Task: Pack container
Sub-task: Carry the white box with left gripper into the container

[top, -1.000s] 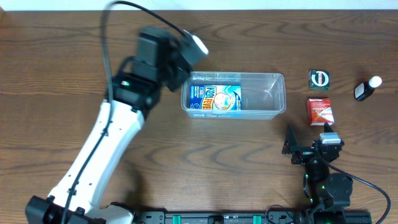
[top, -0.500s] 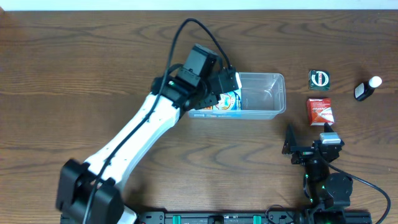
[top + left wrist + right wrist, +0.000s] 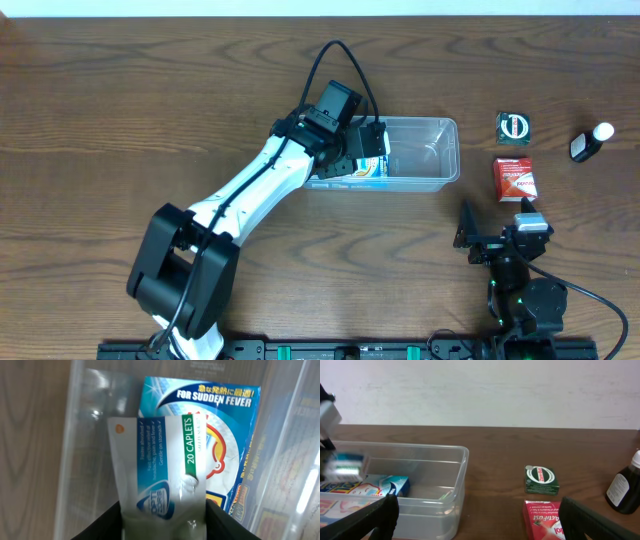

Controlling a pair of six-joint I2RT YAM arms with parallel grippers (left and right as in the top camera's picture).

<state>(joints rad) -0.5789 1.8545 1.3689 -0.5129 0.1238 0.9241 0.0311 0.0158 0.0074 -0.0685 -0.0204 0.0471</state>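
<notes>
The clear plastic container (image 3: 435, 150) sits at the middle back of the table; it also shows in the right wrist view (image 3: 445, 485). A blue fever-medicine box (image 3: 220, 450) lies flat in its left end. My left gripper (image 3: 372, 142) is shut on a white and green caplets box (image 3: 160, 465) and holds it over the container's left end, above the blue box. My right gripper (image 3: 495, 235) is open and empty, resting near the front right. A red box (image 3: 515, 180), a green box (image 3: 514, 127) and a dark bottle (image 3: 590, 142) lie right of the container.
The red box (image 3: 545, 520), green box (image 3: 541, 480) and dark bottle (image 3: 625, 487) stand on the table between the container and the right edge. The right half of the container holds nothing.
My left arm has swung right from the container's left outside corner to over its left end, carrying the caplets box. The right arm has not moved.
</notes>
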